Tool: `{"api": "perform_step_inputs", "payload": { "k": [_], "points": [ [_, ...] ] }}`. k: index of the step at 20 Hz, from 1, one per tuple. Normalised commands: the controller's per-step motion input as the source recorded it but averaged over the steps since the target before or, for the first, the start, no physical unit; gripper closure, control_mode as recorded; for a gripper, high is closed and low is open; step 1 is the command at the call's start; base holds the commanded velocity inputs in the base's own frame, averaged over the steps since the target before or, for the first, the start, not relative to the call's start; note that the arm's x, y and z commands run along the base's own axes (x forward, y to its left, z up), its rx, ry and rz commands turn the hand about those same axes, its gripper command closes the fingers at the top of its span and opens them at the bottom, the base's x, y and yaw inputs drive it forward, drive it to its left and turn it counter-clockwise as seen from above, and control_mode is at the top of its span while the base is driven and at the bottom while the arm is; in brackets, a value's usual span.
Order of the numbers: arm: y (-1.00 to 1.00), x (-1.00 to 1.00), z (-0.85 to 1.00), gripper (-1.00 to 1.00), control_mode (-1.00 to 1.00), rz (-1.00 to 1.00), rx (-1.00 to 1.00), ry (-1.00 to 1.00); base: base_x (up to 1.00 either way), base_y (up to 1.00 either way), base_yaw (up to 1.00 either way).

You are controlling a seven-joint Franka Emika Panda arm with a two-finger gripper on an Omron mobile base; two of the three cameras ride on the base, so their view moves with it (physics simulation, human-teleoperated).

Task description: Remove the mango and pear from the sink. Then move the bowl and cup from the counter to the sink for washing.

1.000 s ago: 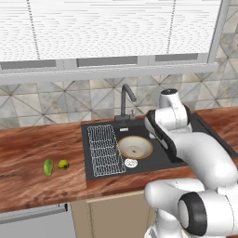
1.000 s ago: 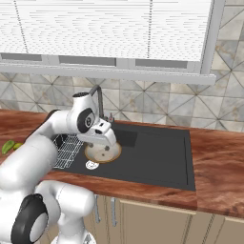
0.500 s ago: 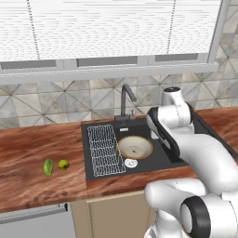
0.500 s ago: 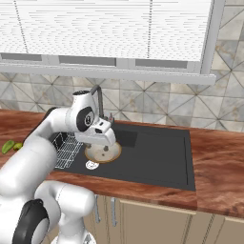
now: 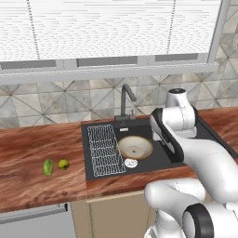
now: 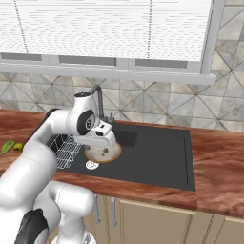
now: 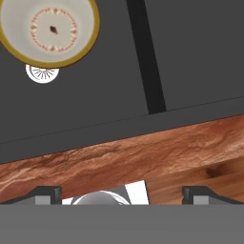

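The beige bowl [image 5: 135, 147] [image 6: 103, 152] [image 7: 47, 26] sits in the basin of the black sink [image 5: 108, 173] [image 6: 157, 155] [image 7: 95, 109], beside the white drain [image 5: 131, 162]. My gripper [image 7: 121, 194] hangs above the sink's front wall and the counter [image 7: 143, 152] edge. It is open with nothing between its fingertips [image 7: 47, 193]. In the right base view my hand [image 6: 102, 133] hovers just over the bowl. The mango [image 5: 48, 167] and pear [image 5: 63, 164] lie together on the counter [image 5: 28, 153] left of the sink. The cup is out of view.
A white wire rack [image 5: 103, 148] [image 6: 64, 147] fills the sink's left part. The dark faucet [image 5: 125, 100] [image 6: 97, 95] rises behind the basin. A flat drainboard [image 6: 162, 147] spreads to the right. A tiled wall and window blinds stand behind the counter.
The arm has shifted slightly to the right above the sink. The bowl stays in the basin and the jaws stay wide apart.
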Motion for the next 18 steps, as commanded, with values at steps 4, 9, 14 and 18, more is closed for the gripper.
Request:
{"api": "perform_step_inputs", "payload": {
  "k": [4,9,14,18],
  "points": [
    [0.0,0.0,0.0,-1.0,-1.0,0.0,0.0,0.0,0.0,0.0,0.0],
    [0.0,0.0,0.0,-1.0,-1.0,0.0,0.0,0.0,0.0,0.0,0.0],
    [0.0,0.0,0.0,-1.0,-1.0,0.0,0.0,0.0,0.0,0.0,0.0],
    [0.0,0.0,0.0,-1.0,1.0,0.0,0.0,0.0,0.0,0.0,0.0]
  ]
}}
